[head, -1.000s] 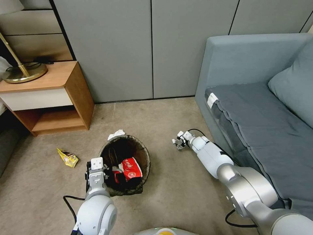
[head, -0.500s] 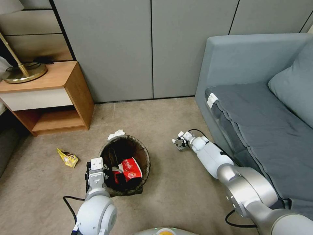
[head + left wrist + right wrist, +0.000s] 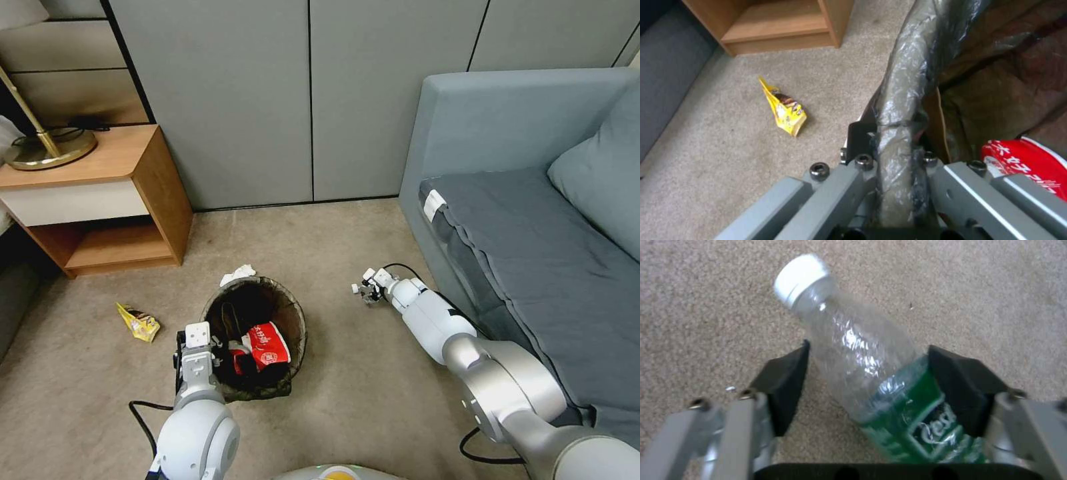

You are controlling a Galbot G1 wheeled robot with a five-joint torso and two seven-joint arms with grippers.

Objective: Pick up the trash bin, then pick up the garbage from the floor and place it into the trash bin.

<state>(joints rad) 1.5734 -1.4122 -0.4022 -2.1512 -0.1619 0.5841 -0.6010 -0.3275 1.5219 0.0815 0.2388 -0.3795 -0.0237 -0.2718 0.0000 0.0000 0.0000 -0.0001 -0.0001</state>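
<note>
**Kid:** Nothing much is moved since a moment ago, is it?

**Helper:** Almost nothing. Only the right gripper (image 3: pixel 867 390) is shifted a tiny bit. A clear bottle (image 3: pixel 871 373) with a green label is seen between its black pads (image 3: pixel 962 390). One pad is touching the label. A small gap is left at the other pad, so the bottle is not squeezed tight yet, and the jaws can be called partly spread around it.

**Kid:** Where is the bottle kept?

**Helper:** It is lying on the carpet (image 3: pixel 347 227), between the trash bin (image 3: pixel 255 337) and the sofa (image 3: pixel 533 220).

**Kid:** And the other hand?

**Helper:** The left gripper (image 3: pixel 891 166) is clamped on the bin's rim, right over the dark bag. A red wrapper (image 3: pixel 269 345) is already seen inside the bin.

**Kid:** What is left on the floor?

**Helper:** A yellow wrapper (image 3: pixel 138 322) is lying to the left of the bin, near the wooden table (image 3: pixel 100 200). A white tissue (image 3: pixel 238 273) is lying just behind the bin.

**Kid:** How is this part done well?

**Helper:** The pads should be closed on the thick labelled part, not the thin neck. The bottle looks soft and slippery, so a gentle, even squeeze is probably best. The bin should be kept level so nothing is spilled.
</note>
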